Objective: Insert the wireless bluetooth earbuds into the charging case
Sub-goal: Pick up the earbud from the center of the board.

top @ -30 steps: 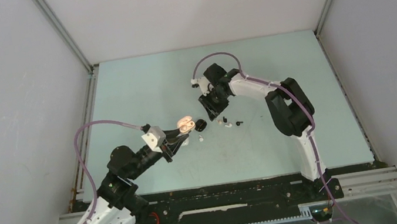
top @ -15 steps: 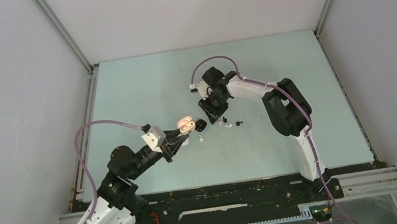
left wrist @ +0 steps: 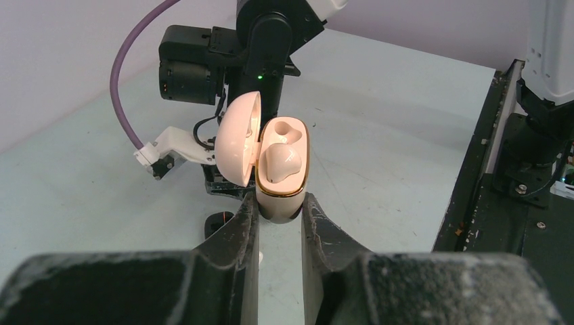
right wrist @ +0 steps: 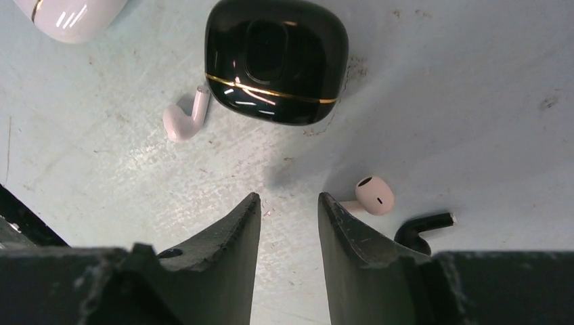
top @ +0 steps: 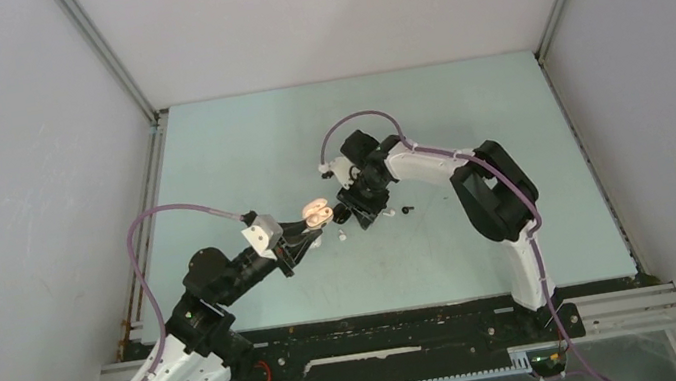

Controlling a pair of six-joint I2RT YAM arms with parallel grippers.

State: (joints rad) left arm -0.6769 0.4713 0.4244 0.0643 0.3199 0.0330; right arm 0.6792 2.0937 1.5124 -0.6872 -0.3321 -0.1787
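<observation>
My left gripper (left wrist: 279, 203) is shut on the base of a beige charging case (left wrist: 281, 169), held off the table with its lid swung open to the left. One beige earbud (left wrist: 281, 161) sits in the lower socket and the upper socket is bare. From above, the charging case (top: 317, 212) hangs just left of my right gripper (top: 358, 210). That right gripper (right wrist: 288, 198) points down at the table, open, with nothing between its fingers. A loose beige earbud (right wrist: 374, 196) lies just right of its right finger, with a black earbud (right wrist: 423, 229) beyond it.
A shut black case (right wrist: 277, 59) with a gold seam lies ahead of the right fingers, and a white earbud (right wrist: 184, 120) lies at its left. Part of a white case (right wrist: 68, 17) shows at the top left corner. The right arm's wrist (left wrist: 264, 40) stands close behind the held case.
The right arm has moved nearer, bringing its gripper over the loose earbuds beside the held case. The left arm and its case have not moved.
</observation>
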